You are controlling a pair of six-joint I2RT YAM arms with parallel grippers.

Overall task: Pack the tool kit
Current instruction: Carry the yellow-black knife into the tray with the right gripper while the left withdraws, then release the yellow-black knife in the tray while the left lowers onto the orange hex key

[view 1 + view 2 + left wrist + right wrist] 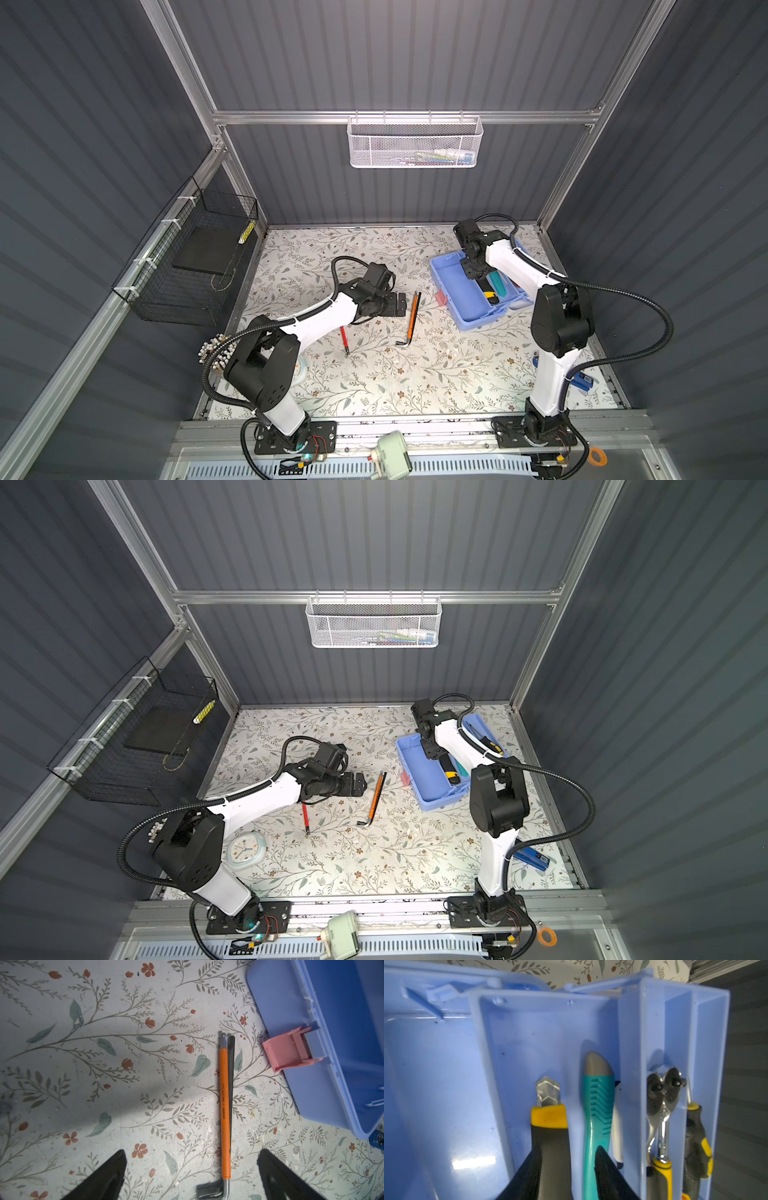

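The tool kit's light blue box [457, 291] [419, 779] stands open at the right of the table, pink latch [284, 1051] facing the middle. My right gripper [482, 276] [569, 1147] is open inside an inner tray, its jaws straddling the black-yellow utility knife [550, 1136], with a gap on one side. A teal knife [598, 1105], a ratchet [662, 1105] and a black-yellow screwdriver [695, 1142] lie beside it. An orange-sleeved hex key [412, 316] [225, 1105] lies on the table. My left gripper [399, 305] [192, 1151] hovers wide open just above it. A red-handled tool [344, 338] lies partly under the left arm.
A white mesh basket [415, 141] hangs on the back wall and a black wire basket [187, 257] on the left wall. A blue stapler [532, 858] lies behind the right arm's base, and a pale clock [245, 850] sits by the left arm's base.
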